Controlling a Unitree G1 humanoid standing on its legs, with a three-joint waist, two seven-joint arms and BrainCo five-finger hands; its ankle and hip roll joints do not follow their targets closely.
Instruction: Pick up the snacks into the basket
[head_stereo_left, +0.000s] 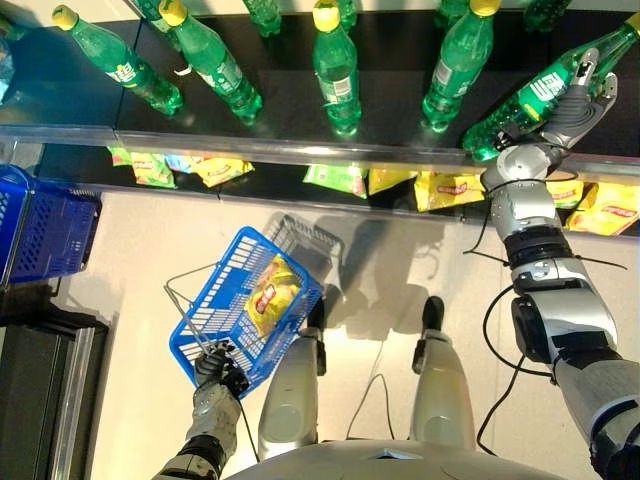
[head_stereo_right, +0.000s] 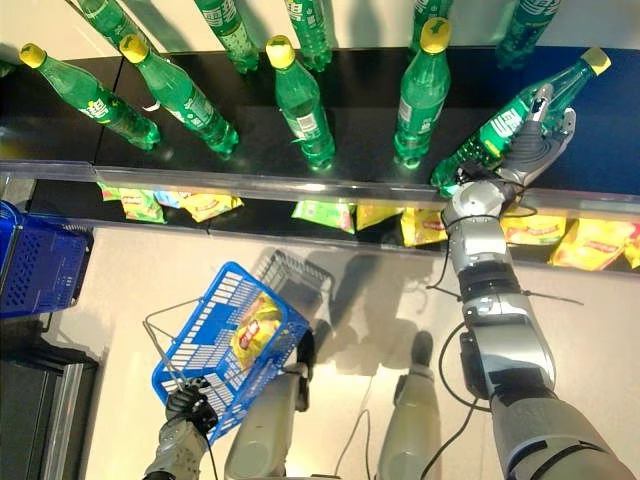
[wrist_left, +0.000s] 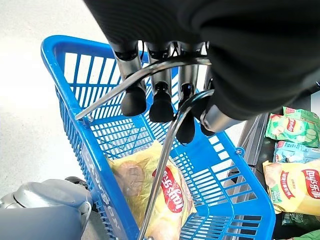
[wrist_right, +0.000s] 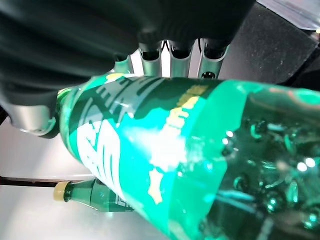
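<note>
Right hand (head_stereo_left: 580, 100) fingers clamped on green bottle (head_stereo_left: 530, 100), left hand (wrist_left: 200, 75) fingers curled round basket handle (wrist_left: 165, 145), wrist view showing yellow snack bag (wrist_left: 160, 200) inside

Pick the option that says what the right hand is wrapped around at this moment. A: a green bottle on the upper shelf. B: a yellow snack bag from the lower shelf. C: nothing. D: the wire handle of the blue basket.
A: the right hand has its fingers curled round a green bottle on the upper shelf, seen up close in its wrist view.
</note>
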